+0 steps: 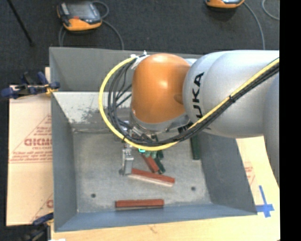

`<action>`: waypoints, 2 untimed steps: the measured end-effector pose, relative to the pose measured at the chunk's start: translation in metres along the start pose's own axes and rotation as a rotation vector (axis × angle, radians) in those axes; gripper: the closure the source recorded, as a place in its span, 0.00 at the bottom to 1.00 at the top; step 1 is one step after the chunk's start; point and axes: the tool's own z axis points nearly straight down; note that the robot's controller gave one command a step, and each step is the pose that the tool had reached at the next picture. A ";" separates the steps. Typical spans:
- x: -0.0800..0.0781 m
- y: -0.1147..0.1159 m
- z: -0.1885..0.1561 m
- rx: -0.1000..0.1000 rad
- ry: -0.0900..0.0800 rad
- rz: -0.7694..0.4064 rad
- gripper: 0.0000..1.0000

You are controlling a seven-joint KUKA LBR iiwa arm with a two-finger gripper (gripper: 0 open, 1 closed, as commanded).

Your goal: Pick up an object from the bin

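A brown bar (139, 204) lies flat on the bottom of the bin (63, 155), just beside the near wall and parallel to it. A dark green block (195, 148) is at the right wall with its upper end hidden. The bar and the block are well apart. Beyond the far wall the floor (164, 26) is dark and rough. On it, at the far left, sits an orange-and-black device (79, 16) with a dark screen, and a thin cable (117, 33) curves from it toward the bin. A second device (225, 2), also orange, is cut by the top edge at the far right, with a second cable (259, 24) trailing down from it.
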 end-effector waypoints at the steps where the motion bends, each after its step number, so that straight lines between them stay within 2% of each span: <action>1: -0.002 -0.001 -0.004 -0.001 -0.008 0.004 0.00; 2: 0.012 -0.031 0.032 -0.001 -0.012 -0.076 0.00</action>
